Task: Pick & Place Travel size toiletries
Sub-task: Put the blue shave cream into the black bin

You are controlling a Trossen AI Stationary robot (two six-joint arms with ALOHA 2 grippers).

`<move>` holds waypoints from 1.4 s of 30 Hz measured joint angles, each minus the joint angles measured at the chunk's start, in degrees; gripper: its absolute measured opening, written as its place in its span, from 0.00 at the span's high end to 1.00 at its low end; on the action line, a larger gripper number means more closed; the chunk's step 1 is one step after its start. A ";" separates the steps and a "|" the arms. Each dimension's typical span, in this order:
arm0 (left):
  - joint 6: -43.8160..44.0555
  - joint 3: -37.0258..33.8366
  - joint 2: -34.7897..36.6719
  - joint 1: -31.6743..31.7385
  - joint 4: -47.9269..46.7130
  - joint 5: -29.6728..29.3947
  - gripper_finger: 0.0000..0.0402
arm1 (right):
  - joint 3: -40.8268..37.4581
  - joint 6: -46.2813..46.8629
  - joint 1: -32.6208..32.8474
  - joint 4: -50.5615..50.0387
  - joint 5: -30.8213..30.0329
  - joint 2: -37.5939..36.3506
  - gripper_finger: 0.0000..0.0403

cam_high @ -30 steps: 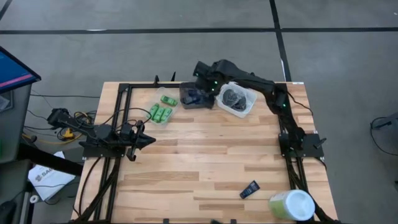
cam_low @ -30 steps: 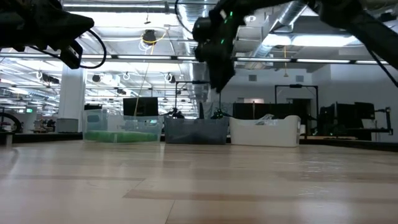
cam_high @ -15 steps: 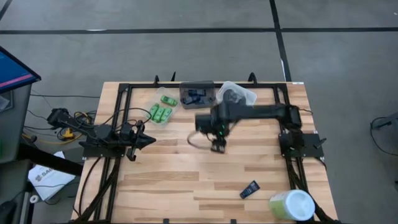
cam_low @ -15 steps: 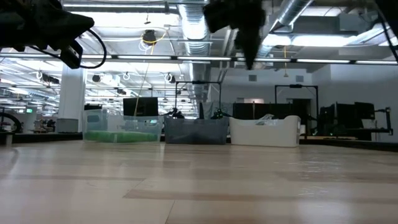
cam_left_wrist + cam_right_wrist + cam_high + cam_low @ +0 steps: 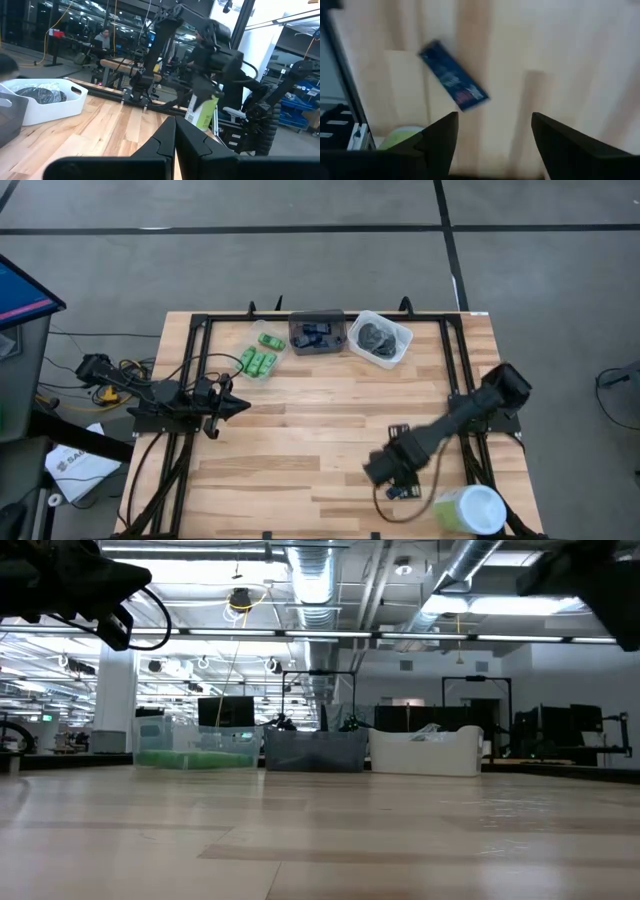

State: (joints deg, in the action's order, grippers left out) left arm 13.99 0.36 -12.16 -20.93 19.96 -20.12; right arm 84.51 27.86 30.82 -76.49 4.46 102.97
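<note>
One flat dark blue sachet (image 5: 454, 82) lies on the wood near the table's near right corner; in the high view the sachet (image 5: 403, 491) shows partly under my right arm. My right gripper (image 5: 492, 136) hovers over it, open, touching nothing; the right gripper (image 5: 382, 472) points down at the table. Green bottles (image 5: 258, 360) lie in a clear tub, blue sachets (image 5: 318, 333) in a dark tub, dark grey lumps (image 5: 376, 337) in a white tub. My left gripper (image 5: 236, 405) waits shut at the table's left side.
The three tubs stand in a row at the far edge: the clear tub (image 5: 195, 752), the dark tub (image 5: 315, 750) and the white tub (image 5: 425, 750). A big pale green-and-white cylinder (image 5: 468, 510) stands at the near right corner, close to my right gripper. Black frame rails (image 5: 205, 370) run along the table's sides.
My right gripper has swung from above the dark tub at the far edge, across the middle of the table, toward the near right corner, and now hangs over the blue sachet. The sachet has stayed where it was.
</note>
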 joint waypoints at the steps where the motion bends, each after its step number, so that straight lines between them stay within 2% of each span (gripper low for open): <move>1: -0.01 0.00 0.00 0.00 0.02 0.00 1.00 | -1.32 -0.75 1.74 2.26 0.03 -0.38 0.38; 6: -0.01 0.00 0.00 0.00 0.34 0.00 1.00 | -6.50 -4.23 7.42 15.20 0.10 -0.63 0.34; 11: -0.01 0.00 0.00 0.00 0.41 0.00 1.00 | -11.29 -6.54 9.82 26.40 0.08 -0.63 0.34; 17: 0.00 0.00 0.00 0.00 0.70 0.00 1.00 | -16.20 -2.53 9.01 28.59 -0.53 -0.60 0.34; 21: -0.01 0.00 0.00 0.00 0.75 0.00 1.00 | -18.02 -2.47 9.27 33.76 -0.21 -0.60 0.34; 42: -0.01 0.01 0.00 -0.01 0.87 0.00 1.00 | -23.80 -1.46 11.24 40.96 -2.86 -0.52 0.34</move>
State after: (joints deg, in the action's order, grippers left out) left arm 13.98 0.37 -12.16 -20.94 20.82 -20.12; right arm 60.72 26.39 42.06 -35.54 1.59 102.45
